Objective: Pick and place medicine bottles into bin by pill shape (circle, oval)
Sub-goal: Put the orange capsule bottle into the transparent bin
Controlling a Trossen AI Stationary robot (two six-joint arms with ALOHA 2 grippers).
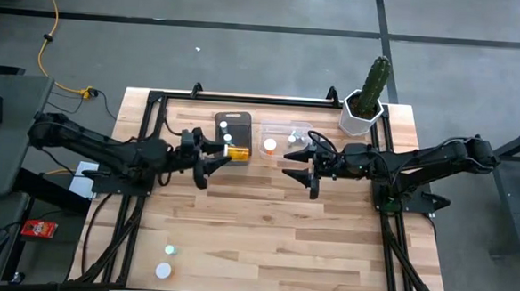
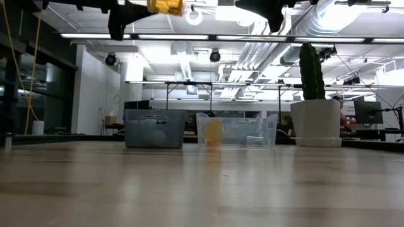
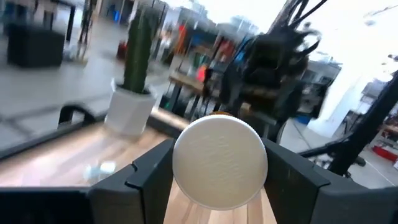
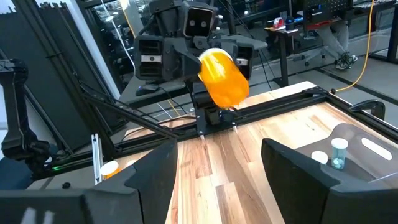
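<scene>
My left gripper (image 1: 219,155) is shut on an orange medicine bottle (image 1: 236,151) with a white cap (image 3: 219,162), high above the table, just in front of the grey bin (image 1: 232,126). The clear bin (image 1: 287,140) stands beside the grey one. Each bin has small bottles in it. My right gripper (image 1: 299,170) hangs open and empty, facing the left one in front of the clear bin. Two more bottles (image 1: 167,259) stand near the table's near left corner. My left gripper pinches the bottle between its two fingers (image 3: 152,177), which lie on opposite sides of the cap end (image 3: 180,168). The fingers come level from the table's left and lie along the bottle. The bottle is level and lifted clear, its orange bottom (image 4: 224,78) pointing toward the right arm.
A cactus in a white pot (image 1: 366,102) stands at the far right corner. A black frame (image 1: 271,99) runs along the table's far and side edges. Bare wood (image 1: 273,235) lies across the middle and near right.
</scene>
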